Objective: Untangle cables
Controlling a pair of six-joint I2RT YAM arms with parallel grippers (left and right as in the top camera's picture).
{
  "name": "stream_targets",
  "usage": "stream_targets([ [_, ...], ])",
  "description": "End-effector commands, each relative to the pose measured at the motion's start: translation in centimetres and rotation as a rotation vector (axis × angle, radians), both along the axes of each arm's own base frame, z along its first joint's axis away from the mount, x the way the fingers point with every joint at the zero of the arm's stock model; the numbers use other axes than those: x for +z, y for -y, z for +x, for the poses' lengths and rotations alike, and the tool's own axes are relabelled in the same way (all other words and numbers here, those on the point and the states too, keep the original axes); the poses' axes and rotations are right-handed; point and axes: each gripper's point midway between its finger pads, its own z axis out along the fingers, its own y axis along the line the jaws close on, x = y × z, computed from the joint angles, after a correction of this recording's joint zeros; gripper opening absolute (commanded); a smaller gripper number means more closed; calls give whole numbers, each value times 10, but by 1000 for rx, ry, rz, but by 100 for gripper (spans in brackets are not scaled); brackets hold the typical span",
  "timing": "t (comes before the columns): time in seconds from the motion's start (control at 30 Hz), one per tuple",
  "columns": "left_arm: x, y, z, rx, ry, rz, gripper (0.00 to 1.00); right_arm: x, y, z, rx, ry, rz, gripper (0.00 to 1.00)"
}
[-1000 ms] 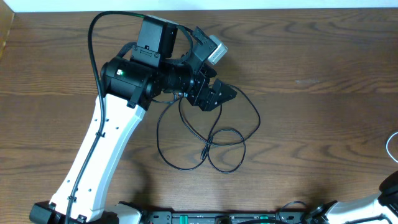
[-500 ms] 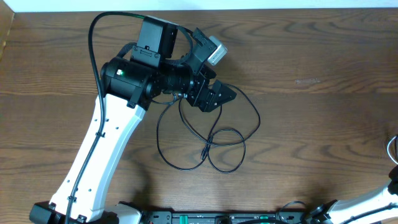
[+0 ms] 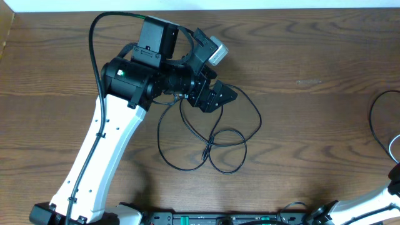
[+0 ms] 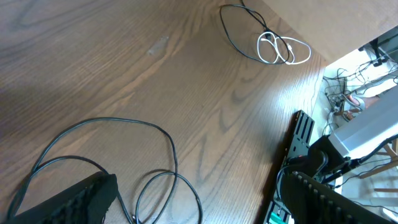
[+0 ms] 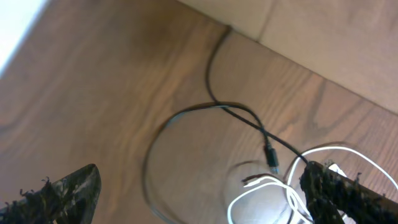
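A black cable (image 3: pixel 212 140) lies in loose crossing loops on the table, just below my left gripper (image 3: pixel 220 97). In the left wrist view this black cable (image 4: pixel 155 177) runs between the wide-apart fingers (image 4: pixel 68 199). My left gripper (image 4: pixel 199 211) is open and holds nothing. At the right edge lie a second black cable (image 3: pixel 374 119) and a white cable (image 3: pixel 392 147). In the right wrist view this black cable (image 5: pixel 217 109) crosses itself and ends in a plug (image 5: pixel 272 158) beside the white cable (image 5: pixel 267 193). My right gripper (image 5: pixel 199 199) is open above them, its right finger (image 5: pixel 348 193) over the white loops.
The left arm (image 3: pixel 106 156) slants across the table's left half. Only a piece of the right arm (image 3: pixel 375 203) shows at the bottom right corner. A rail (image 3: pixel 212 219) with electronics runs along the front edge. The right table edge (image 5: pixel 292 53) passes close beside the right-hand cables.
A black cable arc has appeared on the table at the right edge. The right arm has moved a little to the right. The left arm and the middle cable have not moved.
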Motion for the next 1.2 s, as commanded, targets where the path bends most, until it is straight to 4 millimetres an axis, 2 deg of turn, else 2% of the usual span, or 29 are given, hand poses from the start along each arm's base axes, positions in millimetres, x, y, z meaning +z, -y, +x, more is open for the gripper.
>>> stream_targets([
  [0.0, 9, -1, -2, -2, 29, -3, 89, 38, -21, 13, 75, 86, -20, 99],
  [0.13, 3, -7, 2, 37, 27, 37, 89, 42, -49, 31, 190, 120, 23, 99],
  [0.2, 1, -20, 11, 116, 50, 93, 89, 44, -78, 46, 337, 114, 24, 99],
  [0.27, 4, -31, 16, 176, 75, 125, 89, 44, -98, 51, 416, 82, 15, 99],
  [0.43, 19, -73, 27, 392, 152, 209, 89, 45, -144, 68, 520, 25, -39, 99],
  [0.57, 28, -99, 27, 494, 207, 234, 89, 52, -176, 72, 587, 30, -108, 99],
  [0.7, 25, -110, 22, 537, 237, 212, 89, 49, -213, 64, 642, 95, -164, 99],
  [0.77, 20, -114, 22, 574, 237, 183, 89, 38, -234, 56, 646, 134, -150, 99],
  [0.83, 12, -118, 20, 612, 231, 153, 89, 20, -263, 51, 709, 172, -104, 99],
  [0.97, 0, -125, 13, 646, 218, 133, 89, -26, -327, 45, 883, 169, -13, 99],
  [1.0, -3, -126, 10, 647, 217, 134, 89, -39, -347, 43, 958, 153, -1, 99],
  [1.03, -8, -130, 7, 666, 217, 144, 89, -62, -378, 38, 1063, 116, 14, 99],
  [1.07, -11, -136, 7, 698, 212, 155, 89, -75, -401, 33, 1147, 98, 20, 99],
  [1.17, -19, -148, 6, 762, 212, 186, 89, -102, -454, 23, 1299, 76, 25, 99],
])
